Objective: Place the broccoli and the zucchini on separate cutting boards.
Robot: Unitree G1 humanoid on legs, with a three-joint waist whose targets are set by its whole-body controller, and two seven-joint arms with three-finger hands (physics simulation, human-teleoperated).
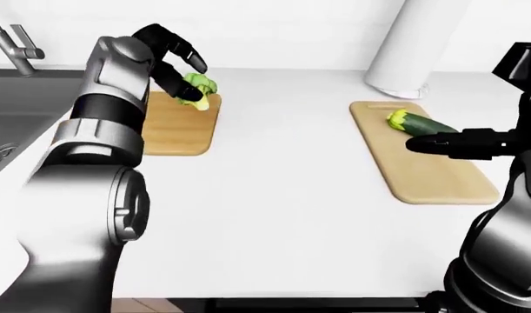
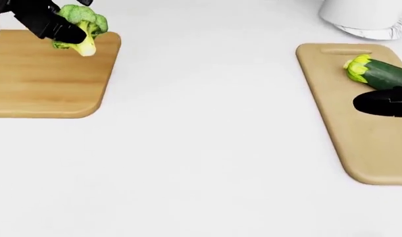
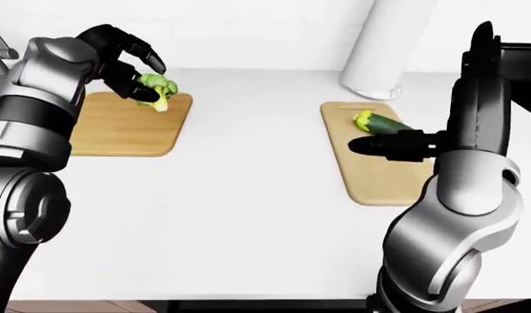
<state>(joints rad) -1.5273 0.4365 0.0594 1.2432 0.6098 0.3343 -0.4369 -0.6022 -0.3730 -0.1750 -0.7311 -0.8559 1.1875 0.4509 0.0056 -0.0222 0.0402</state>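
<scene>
Wooden boards sit well apart on the white counter (image 2: 207, 163); the zucchini (image 2: 379, 73) lies on the right board (image 2: 365, 148), and I cannot tell whether the right hand (image 2: 385, 102) beside it is open. The left hand (image 2: 46, 22) is clamped on the broccoli (image 2: 82, 22) over the left board's (image 2: 43, 84) corner; judging by this, moving it further onto the board, lowering it and letting go remain.

No text, label, brand, number or sign can be read in any of the three views; the cutting boards, the worktop and the robot's arms all show plain surfaces without any writing
</scene>
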